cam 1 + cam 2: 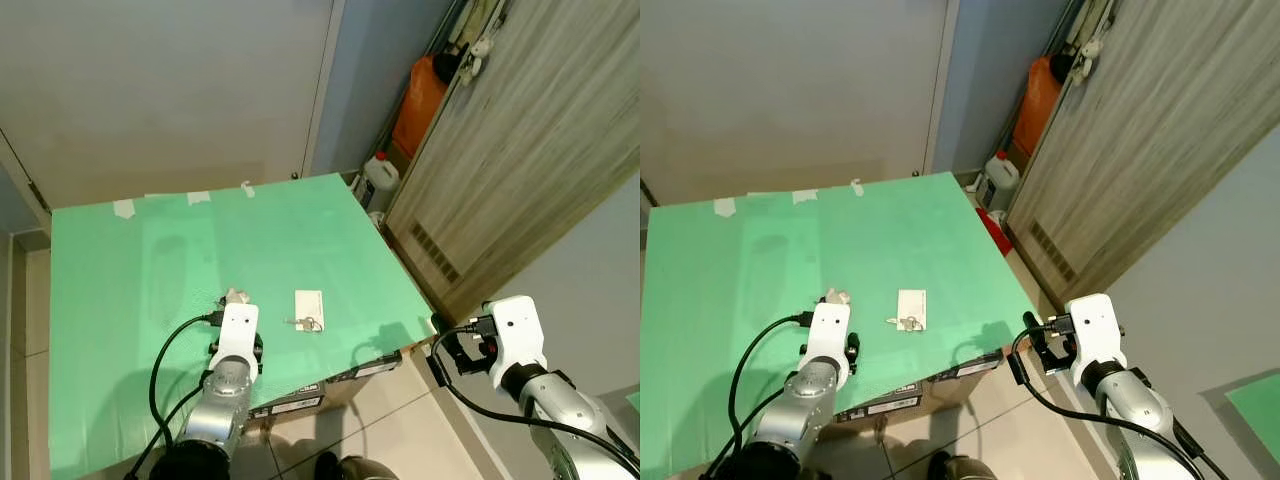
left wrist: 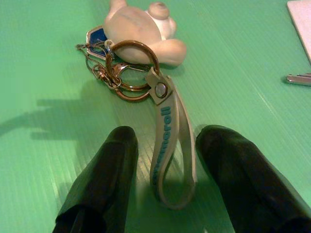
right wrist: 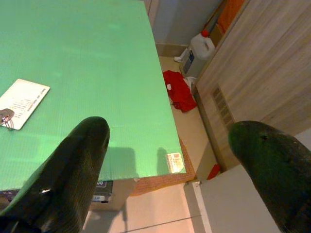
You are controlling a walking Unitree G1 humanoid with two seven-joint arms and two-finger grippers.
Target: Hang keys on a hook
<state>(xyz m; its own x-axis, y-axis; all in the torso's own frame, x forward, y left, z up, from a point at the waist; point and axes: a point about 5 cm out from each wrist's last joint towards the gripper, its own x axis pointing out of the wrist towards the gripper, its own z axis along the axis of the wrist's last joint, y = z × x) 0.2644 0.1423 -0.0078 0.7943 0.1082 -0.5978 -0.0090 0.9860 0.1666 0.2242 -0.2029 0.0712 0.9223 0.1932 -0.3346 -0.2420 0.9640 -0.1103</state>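
We see the green desk (image 1: 150,260) in front of us, with the keys (image 2: 124,68) lying flat on it near its front edge. The bunch consists of brass rings, a small blue tag, a pale figurine-shaped charm (image 2: 141,31) and a grey loop strap (image 2: 170,150) printed with blue lettering. Our left end effector (image 2: 165,179) is low over the desk with its two black fingers spread apart, one on each side of the strap; the strap lies between them, and we cannot tell whether either finger touches it. Just beside the keys, toward our right, a white card (image 1: 309,306) lies on the desk with a small silver key (image 1: 303,322) at its near edge. Our right end effector (image 3: 167,170) is held off the desk's right front corner, above the tiled floor (image 3: 160,213), fingers wide apart and gripping nothing. Beyond the desk's right edge stand a wooden cabinet (image 1: 520,150), a white plastic jug (image 1: 381,180) and an orange container (image 1: 418,100); a red cloth (image 3: 179,90) lies on the floor near the jug.
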